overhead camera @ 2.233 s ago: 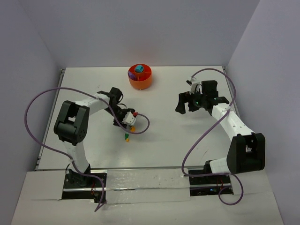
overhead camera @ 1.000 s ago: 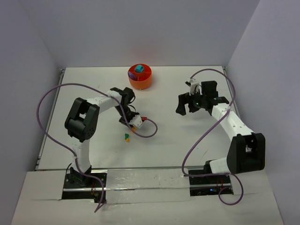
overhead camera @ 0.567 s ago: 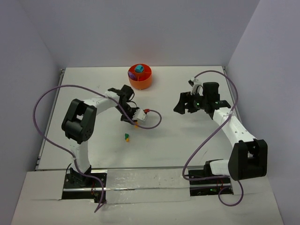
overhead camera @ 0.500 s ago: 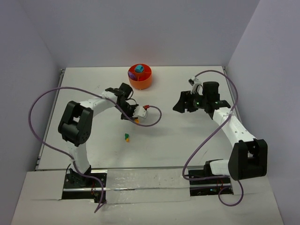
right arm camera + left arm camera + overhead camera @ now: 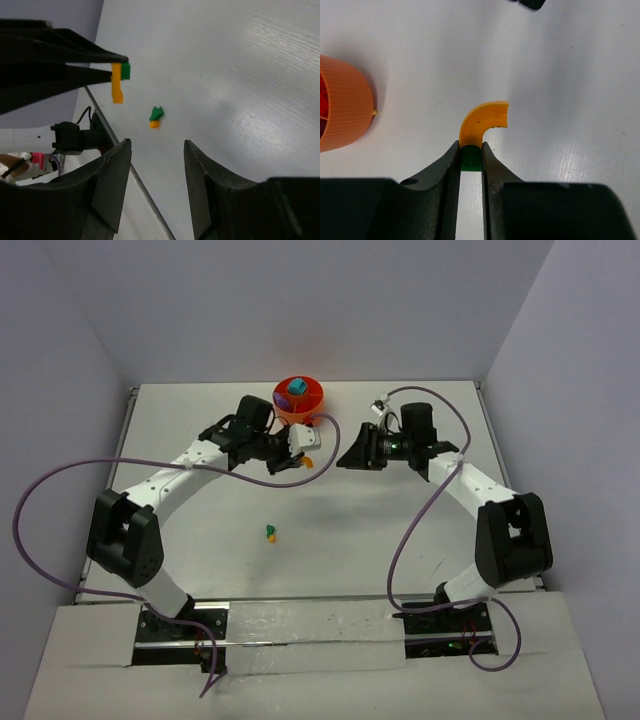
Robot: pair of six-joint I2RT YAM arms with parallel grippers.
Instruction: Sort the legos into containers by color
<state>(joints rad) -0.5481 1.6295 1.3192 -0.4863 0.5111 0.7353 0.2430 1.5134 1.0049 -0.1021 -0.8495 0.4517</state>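
Pinching a green-and-orange lego (image 5: 481,119), the left gripper (image 5: 470,151) hung near the orange tub (image 5: 344,111); the right gripper (image 5: 156,149) gaped empty.

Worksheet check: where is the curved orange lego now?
Left wrist view: the orange lego juts from the left gripper's fingers, joined to a pinched green brick, right of the orange tub.

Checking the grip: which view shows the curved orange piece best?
Left wrist: the curved orange piece fills mid-frame, its green end pinched by the left gripper. Right wrist shows it edge-on; top external, a speck.
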